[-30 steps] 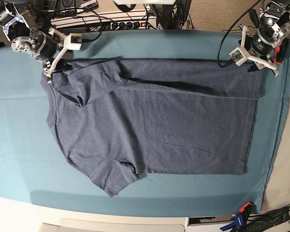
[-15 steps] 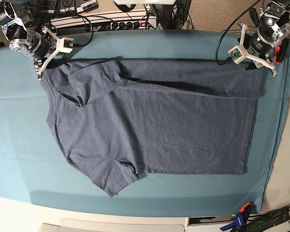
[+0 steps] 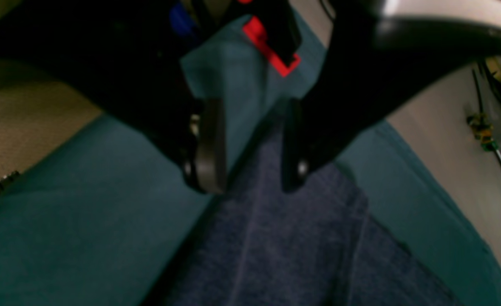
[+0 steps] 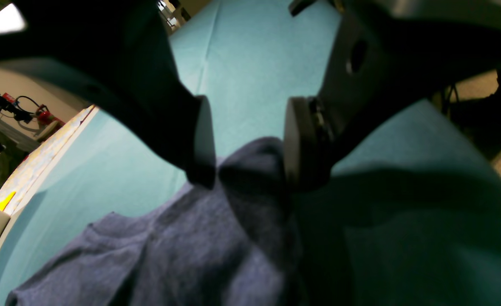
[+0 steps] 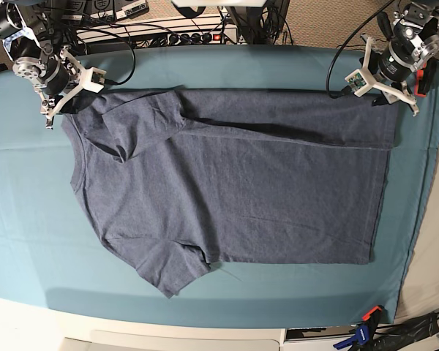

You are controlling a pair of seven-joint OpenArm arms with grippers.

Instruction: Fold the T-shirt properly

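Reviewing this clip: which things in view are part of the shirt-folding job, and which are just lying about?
Part of the job:
- T-shirt, spread on the table with its far side folded over
- left gripper, open, at the hem corner
- right gripper, open, at the collar end

Just lying about:
- teal table cloth
- power strip behind the table
- clamp at the near edge

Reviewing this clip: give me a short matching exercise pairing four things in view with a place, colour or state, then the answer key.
Column 1:
1. T-shirt
2. table cloth
3. left gripper
4. right gripper

Column 2:
A. teal, covering the table
B. open, over the shirt's hem corner
C. heathered navy, lying partly folded
D. open, over the shirt's collar end

Pairs: 1-C, 2-A, 3-B, 4-D
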